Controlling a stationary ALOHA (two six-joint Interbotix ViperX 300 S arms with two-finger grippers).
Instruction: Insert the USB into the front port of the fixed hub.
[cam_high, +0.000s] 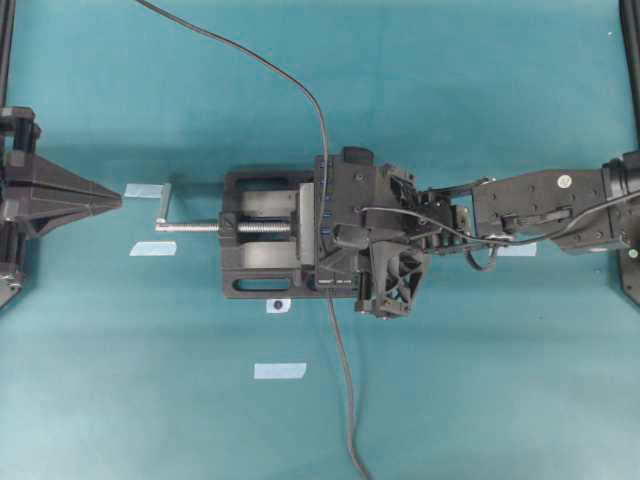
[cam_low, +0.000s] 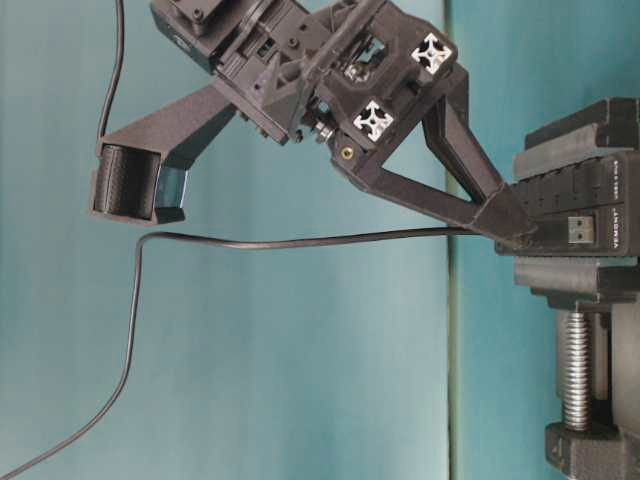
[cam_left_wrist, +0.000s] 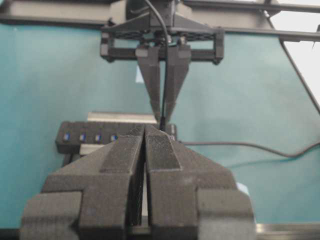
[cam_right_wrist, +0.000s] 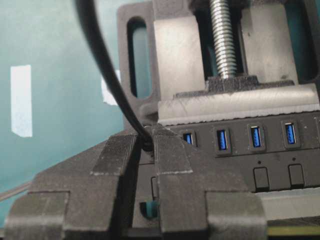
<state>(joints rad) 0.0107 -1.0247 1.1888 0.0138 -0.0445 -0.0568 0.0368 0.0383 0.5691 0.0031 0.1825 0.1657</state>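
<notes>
The fixed hub (cam_right_wrist: 235, 162) is a black bar with a row of blue ports, clamped in a vise (cam_high: 258, 270). My right gripper (cam_right_wrist: 147, 145) is shut on the USB (cam_right_wrist: 148, 143) at the hub's near end. Only the plug's black rear shows between the fingertips, so I cannot tell whether it sits in a port. Its thin cable (cam_low: 300, 242) trails away from the fingertips. From table level the right gripper (cam_low: 515, 236) touches the top corner of the hub (cam_low: 575, 190). My left gripper (cam_high: 118, 200) rests far left of the vise, shut and empty.
The vise's silver screw handle (cam_high: 165, 208) sticks out toward the left gripper. A second dark cable (cam_high: 250, 50) runs from the hub to the front edge. Several pale tape strips (cam_high: 280, 371) lie on the teal table.
</notes>
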